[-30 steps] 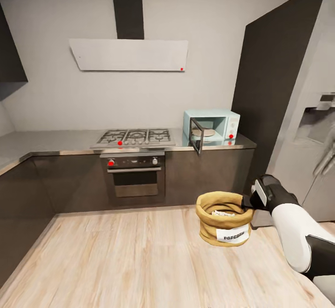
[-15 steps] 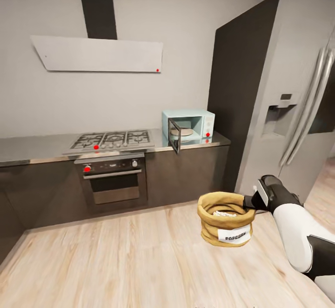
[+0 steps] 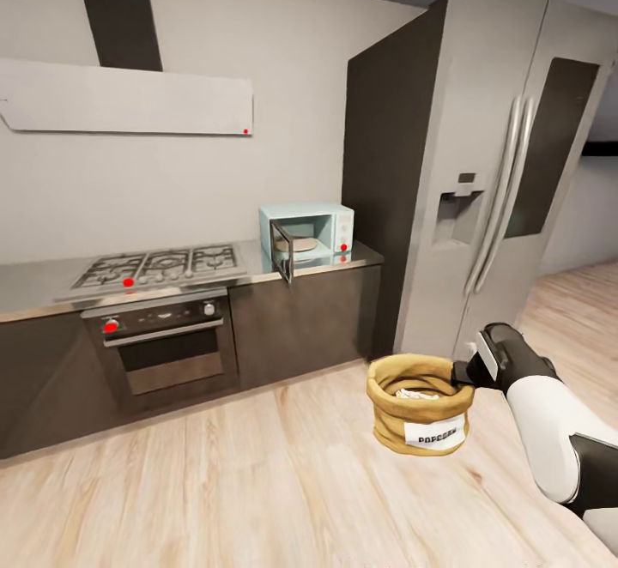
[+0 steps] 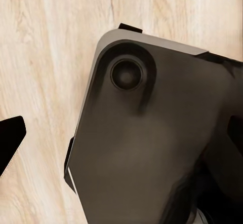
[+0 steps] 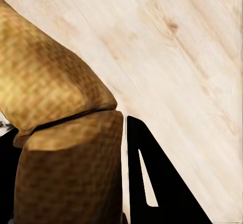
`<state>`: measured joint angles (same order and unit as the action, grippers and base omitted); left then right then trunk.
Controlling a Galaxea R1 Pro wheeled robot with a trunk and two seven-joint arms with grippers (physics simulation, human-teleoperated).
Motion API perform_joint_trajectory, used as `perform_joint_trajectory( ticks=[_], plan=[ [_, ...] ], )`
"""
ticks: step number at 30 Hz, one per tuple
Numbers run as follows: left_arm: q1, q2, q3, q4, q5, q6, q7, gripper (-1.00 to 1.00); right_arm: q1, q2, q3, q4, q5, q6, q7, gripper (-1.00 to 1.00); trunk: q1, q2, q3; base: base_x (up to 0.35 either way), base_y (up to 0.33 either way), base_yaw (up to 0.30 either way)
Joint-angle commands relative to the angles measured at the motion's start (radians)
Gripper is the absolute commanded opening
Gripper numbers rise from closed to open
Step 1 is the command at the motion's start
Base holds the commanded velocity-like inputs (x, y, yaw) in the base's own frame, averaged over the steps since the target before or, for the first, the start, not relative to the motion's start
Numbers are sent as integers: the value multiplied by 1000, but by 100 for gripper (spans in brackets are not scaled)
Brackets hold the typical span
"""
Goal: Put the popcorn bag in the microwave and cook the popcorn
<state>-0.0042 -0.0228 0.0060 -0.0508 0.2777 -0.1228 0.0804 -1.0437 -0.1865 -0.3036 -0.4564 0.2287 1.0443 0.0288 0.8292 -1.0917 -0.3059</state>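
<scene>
Pale wood flooring (image 3: 257, 482) stretched ahead of me toward a run of dark cabinets topped by the grey tabletop (image 3: 34, 289). On that tabletop a steel gas hob (image 3: 159, 266) sat above a built-in oven (image 3: 163, 345), and at the far end, just beside a tall steel fridge (image 3: 481, 182), stood the mint-blue microwave (image 3: 306, 230) with its dark glass door swung open. A flat white extractor hood (image 3: 129, 107) hung on the wall above the hob.

My right jaws (image 3: 463, 373) were clamped on the rolled rim of the popcorn bag (image 3: 419, 403), which hung in the air in front of me over the floor, well apart from the microwave, its white label facing me. A pale heap of popcorn (image 3: 415, 395) showed faintly inside it. From my right wrist, the burlap rim (image 5: 55, 92) sat pinched between 2 dark fingers (image 5: 152, 183).

My left wrist looked down at floorboards and my own dark base (image 4: 152, 148); I could not tell how the left jaws stood.
</scene>
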Motion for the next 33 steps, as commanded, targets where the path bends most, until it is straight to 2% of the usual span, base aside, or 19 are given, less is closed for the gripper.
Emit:
perform_joint_trajectory(
  ticks=[1, 28, 33],
  plan=[
    [0, 0, 1, 0, 3, -3, 2, 100, -1, 1, -6, -1, 6, 3, 4, -100, 0, -1, -1, 0, 0, -295],
    [0, 0, -1, 0, 6, -2, -5, 100, -1, -5, -6, 3, 6, 3, 5, -100, 0, -1, 0, 0, 0, -295],
    [0, -2, -4, 0, 0, 21, -10, 100, -1, -5, -5, 47, 14, 3, 3, -100, 0, -1, -1, 203, 0, -64]
  ],
)
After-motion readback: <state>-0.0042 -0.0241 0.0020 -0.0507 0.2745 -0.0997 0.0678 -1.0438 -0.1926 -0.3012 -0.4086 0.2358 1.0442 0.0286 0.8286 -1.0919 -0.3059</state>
